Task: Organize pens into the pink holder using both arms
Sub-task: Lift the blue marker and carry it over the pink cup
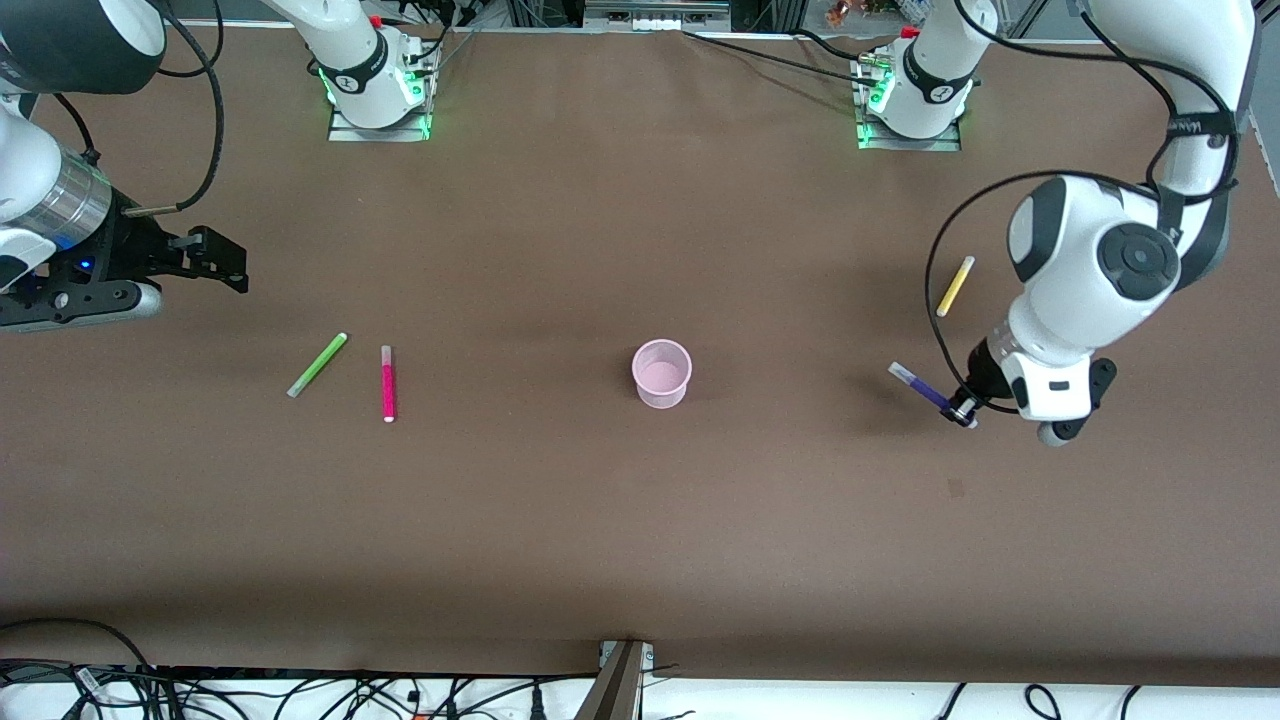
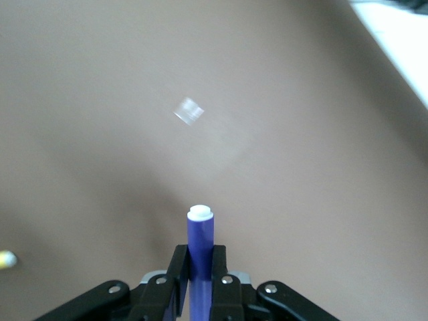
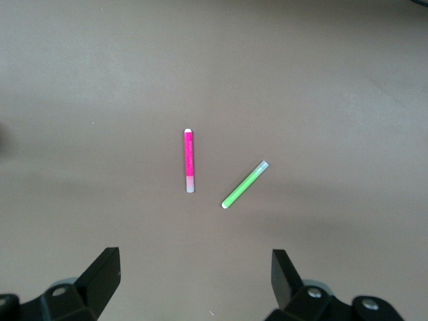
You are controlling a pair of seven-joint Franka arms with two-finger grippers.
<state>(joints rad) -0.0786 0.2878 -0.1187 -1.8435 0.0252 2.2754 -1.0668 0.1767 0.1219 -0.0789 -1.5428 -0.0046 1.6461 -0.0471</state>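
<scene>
The pink holder (image 1: pixel 661 373) stands upright in the middle of the table. My left gripper (image 1: pixel 958 410) is shut on the dark purple pen (image 1: pixel 920 385), held above the table toward the left arm's end; in the left wrist view the pen (image 2: pixel 200 237) sticks out between the fingers (image 2: pixel 177 271). The yellow pen (image 1: pixel 955 286) lies on the table near the left arm. The light green pen (image 1: pixel 317 365) and the magenta-pink pen (image 1: pixel 387 383) lie side by side toward the right arm's end, also in the right wrist view (image 3: pixel 245 184) (image 3: pixel 189 160). My right gripper (image 1: pixel 225 265) is open and empty above the table.
The brown table surface (image 1: pixel 640 520) stretches around the holder. The arm bases (image 1: pixel 378 85) (image 1: pixel 915 95) stand at the table's edge farthest from the front camera. Cables lie along the front edge (image 1: pixel 300 690).
</scene>
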